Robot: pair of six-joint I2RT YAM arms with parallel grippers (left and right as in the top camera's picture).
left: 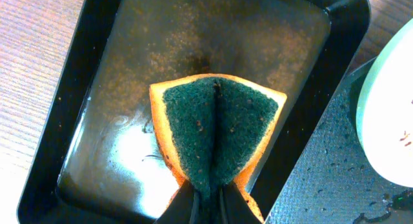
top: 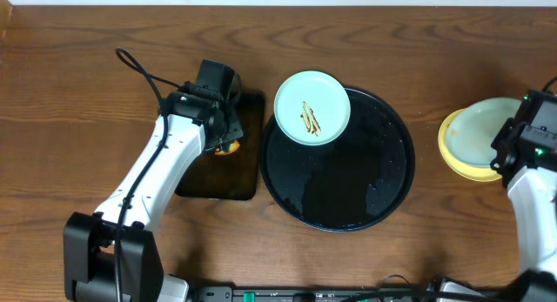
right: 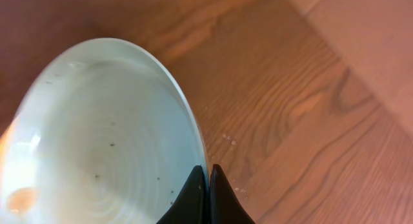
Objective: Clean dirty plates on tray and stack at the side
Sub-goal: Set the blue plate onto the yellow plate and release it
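Overhead: brown wood-grain tabletop [top: 70, 93], round black tray [top: 348, 184] wet with droplets

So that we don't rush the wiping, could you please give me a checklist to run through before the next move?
1. Sponge pinched in left gripper: ok.
2. Smeared plate clean: not ok, brown streaks on it.
3. Smeared plate lying flat on round tray: cannot tell; it overhangs the rim.
4. Mint plate stacked on yellow plate at the side: not yet, still held above it.
5. Right gripper free of the stack: not ok, shut on the mint plate's rim.
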